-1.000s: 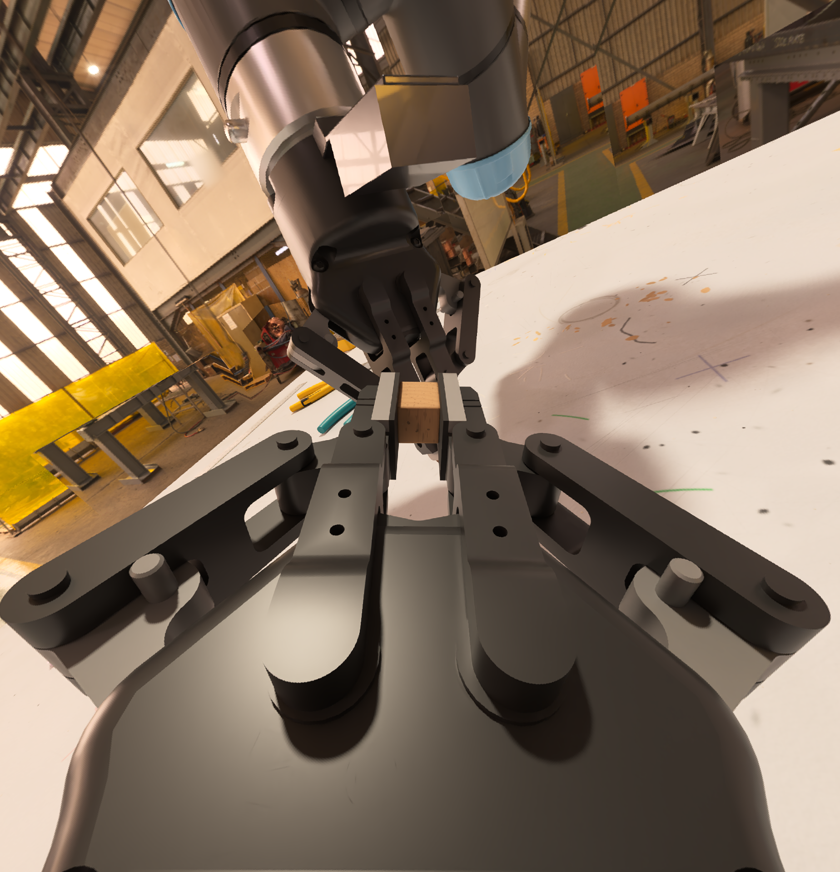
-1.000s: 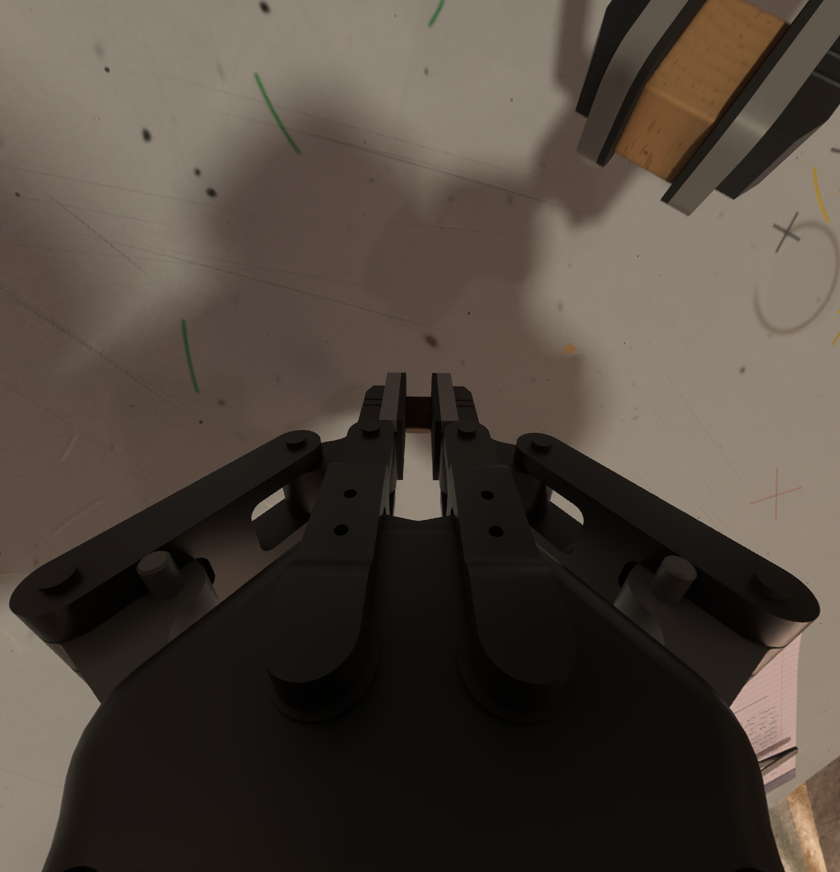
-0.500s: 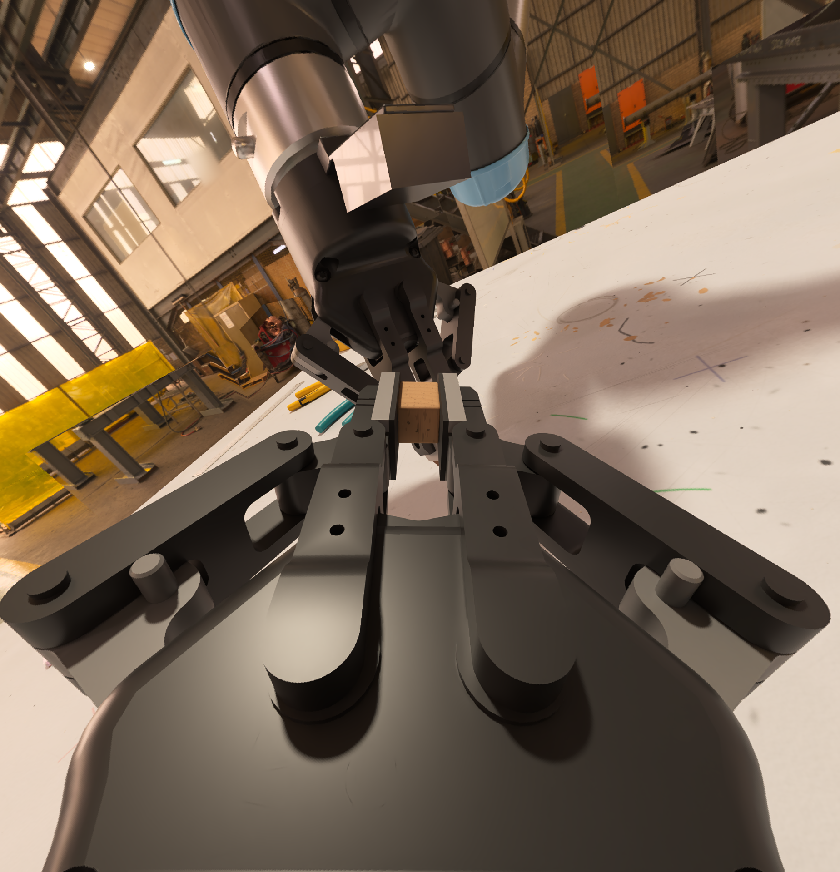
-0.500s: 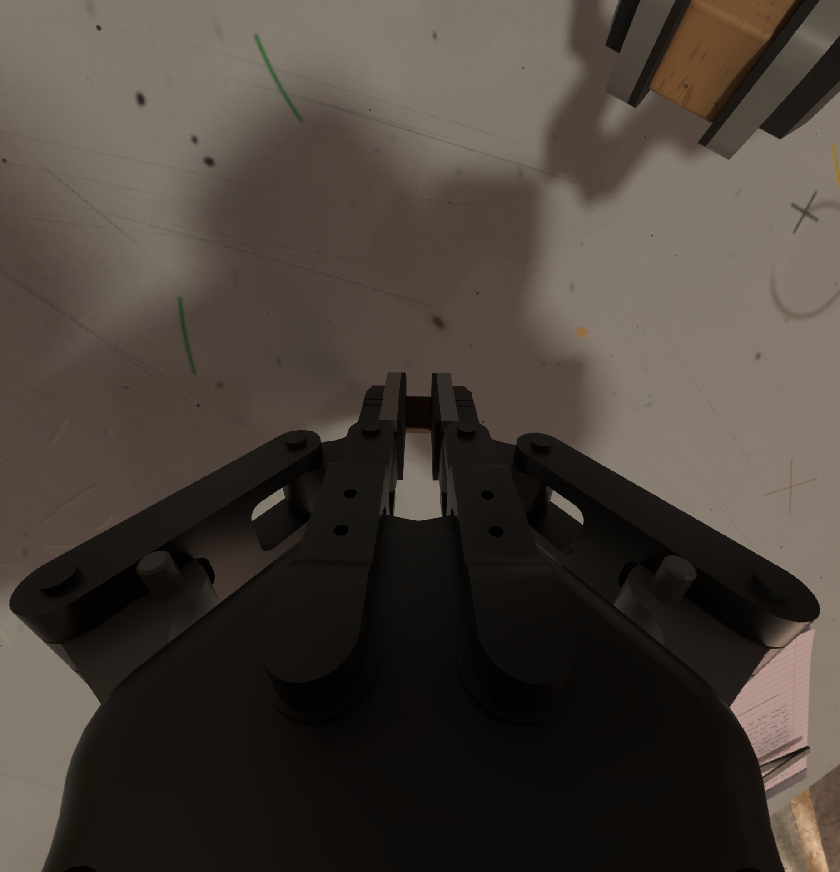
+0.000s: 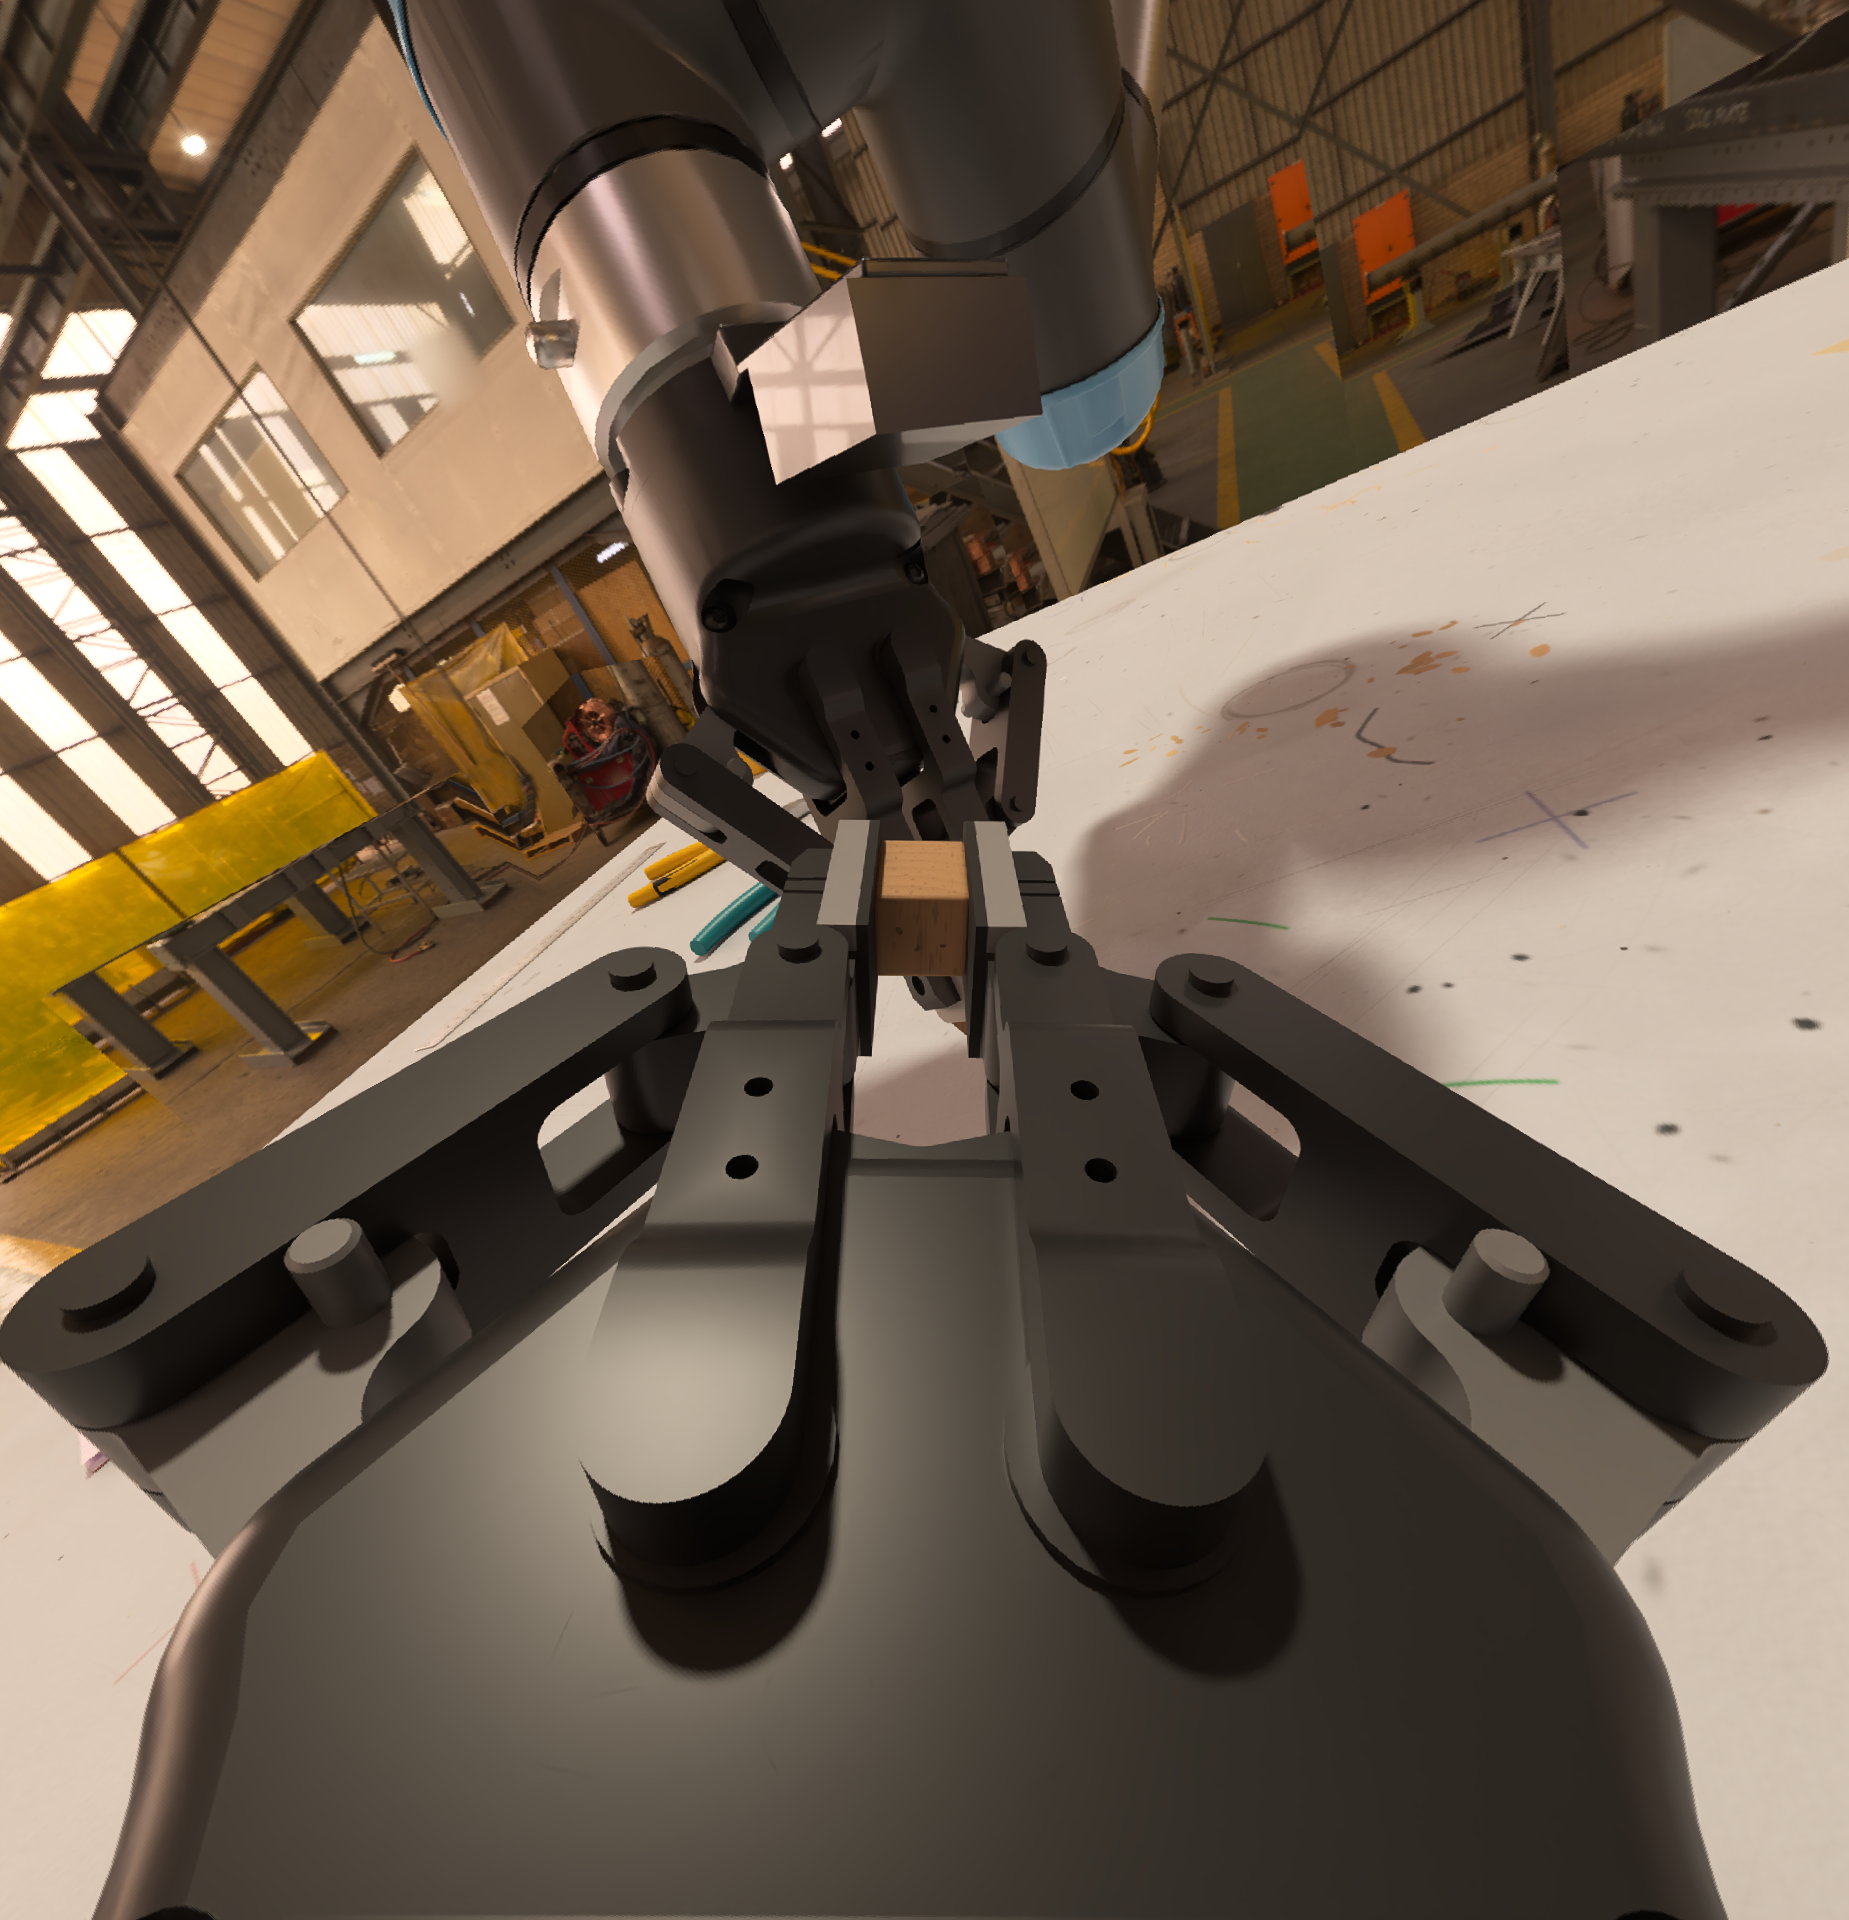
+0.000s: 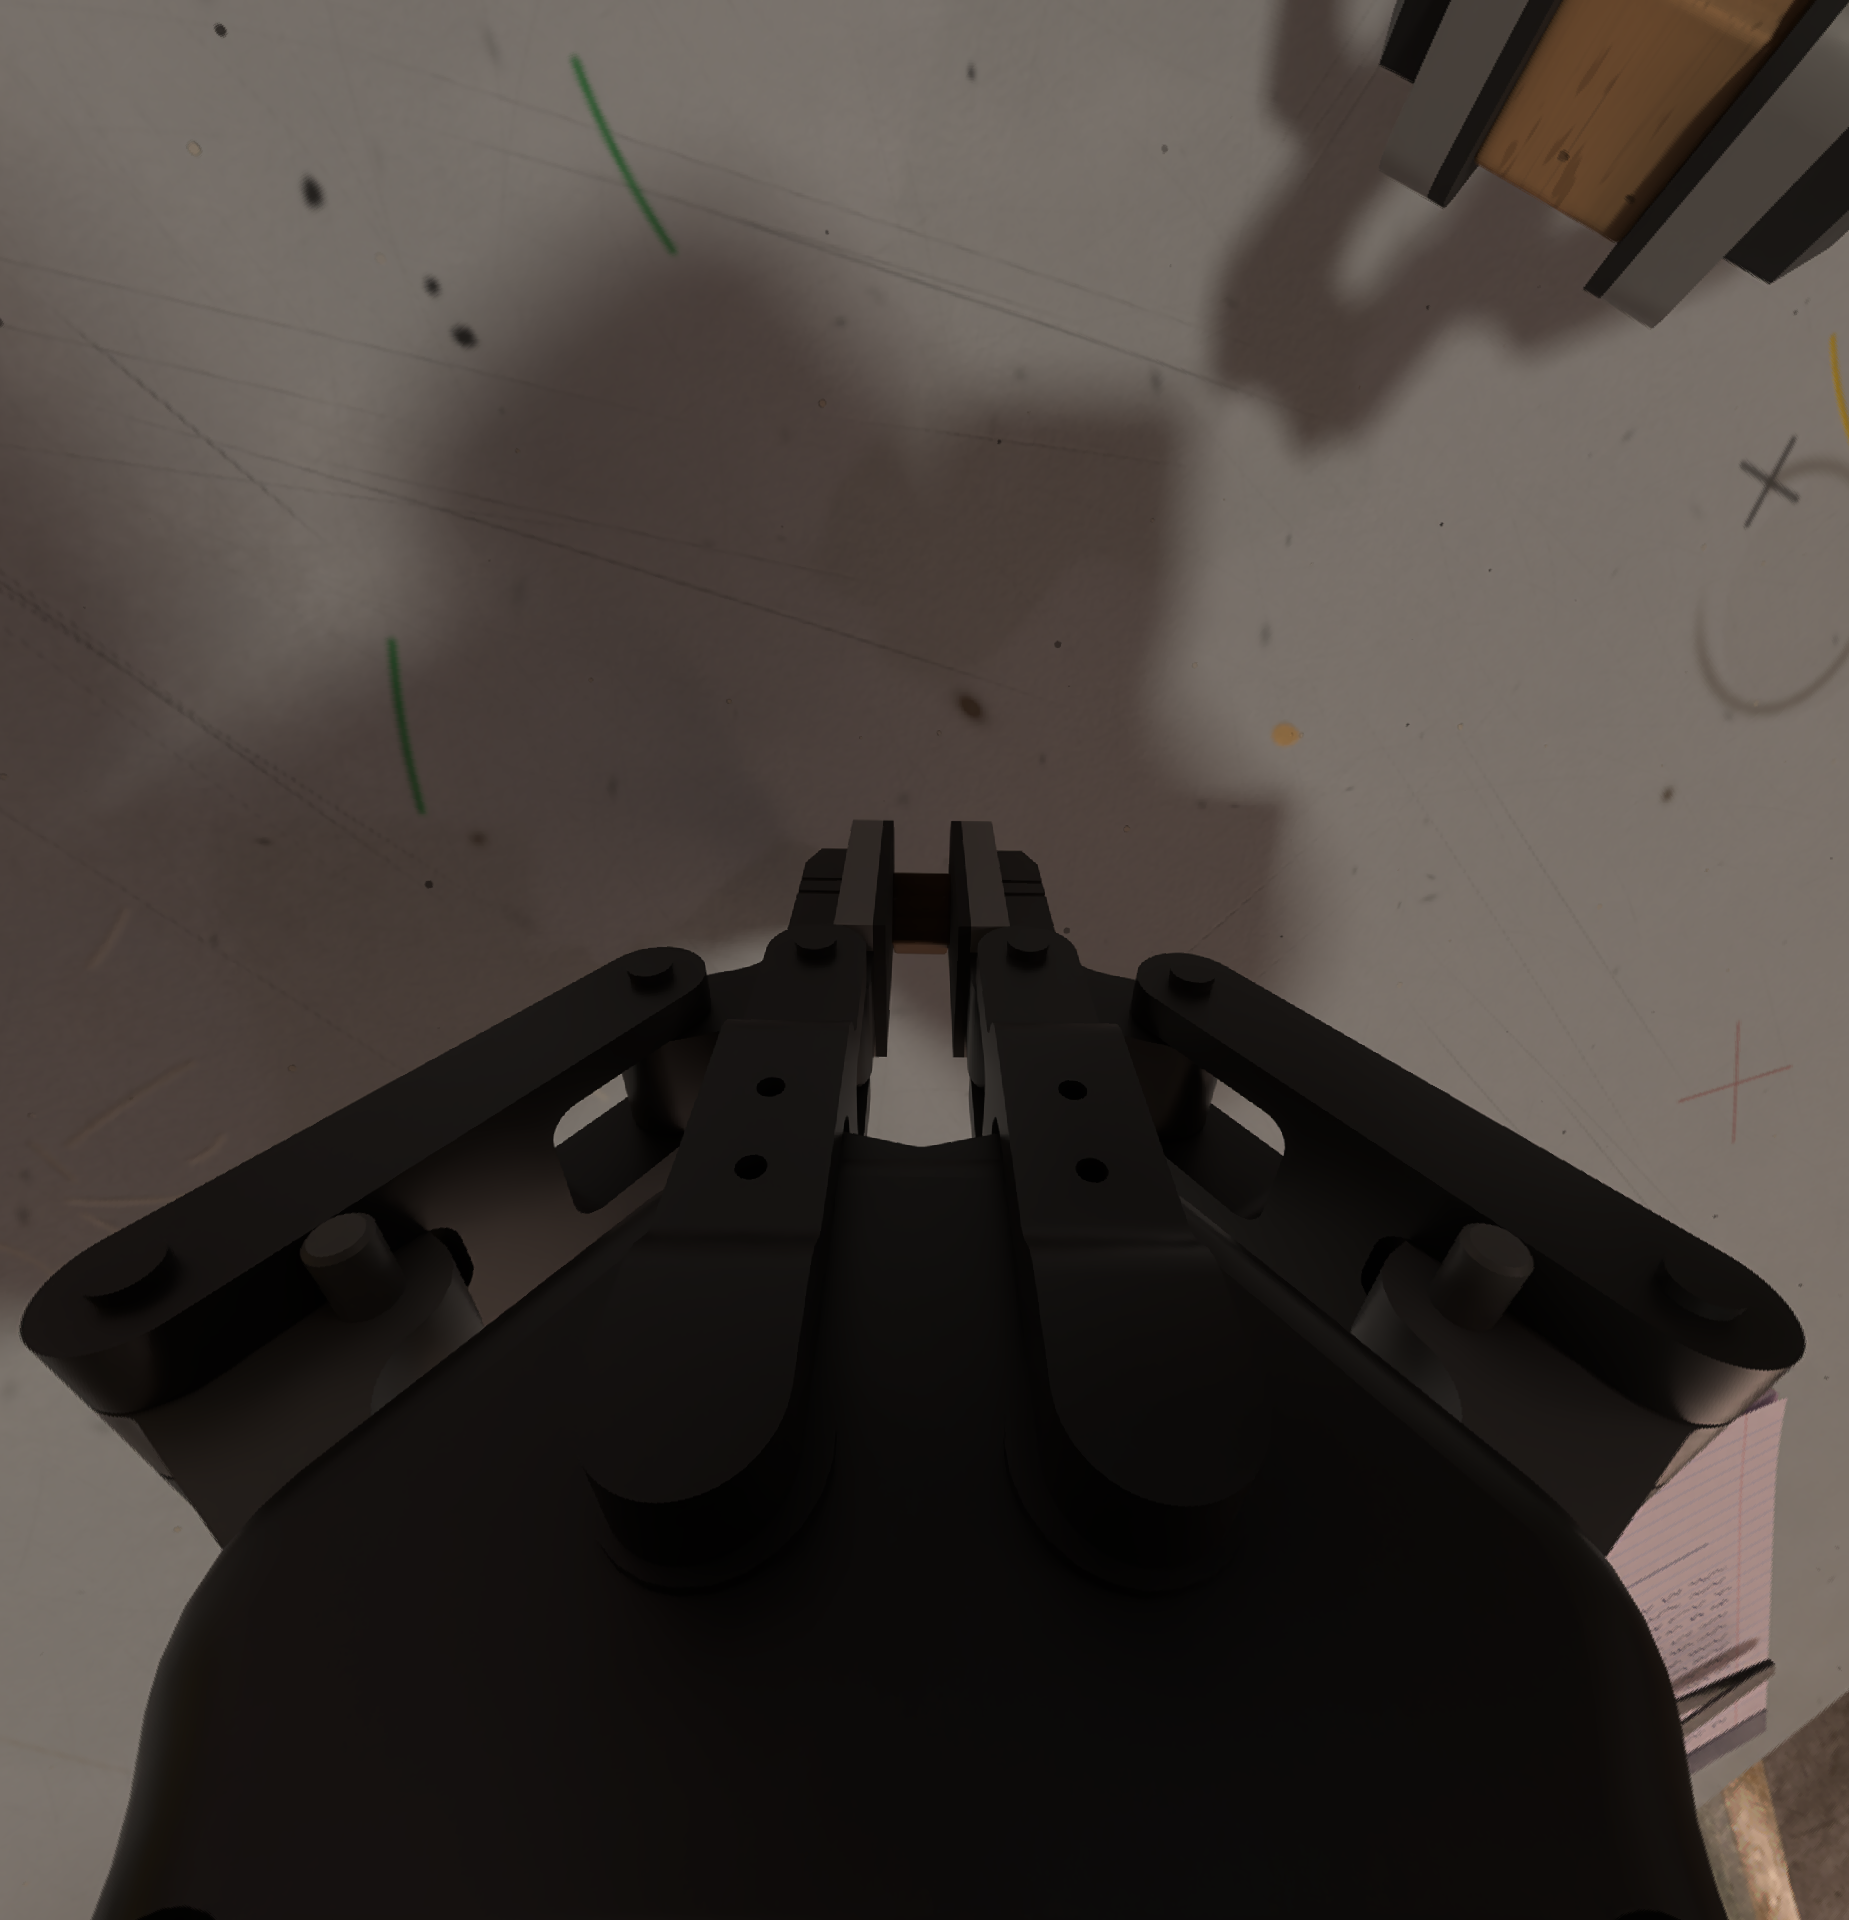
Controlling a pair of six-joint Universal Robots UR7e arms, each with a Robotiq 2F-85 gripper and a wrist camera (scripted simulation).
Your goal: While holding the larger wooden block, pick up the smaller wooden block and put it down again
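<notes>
Off-white, scuffed worktop (image 6: 899,436) lies below both arms, marked with pen strokes and specks. Your left pincer (image 5: 922,904) is clamped on the larger wooden block (image 5: 922,906), held clear of the surface; keep that grip unchanged. Your right pincer (image 6: 920,883) is closed narrow on the smaller wooden block (image 6: 920,914), pointing down at the worktop. Whether the block is lifted or touching is not resolvable here. Judgement: set-down phase. Lower straight, slowly, until the block seats flat; part the fingers only then. Keep clear of the notepad (image 6: 1720,1558) at the edge.
</notes>
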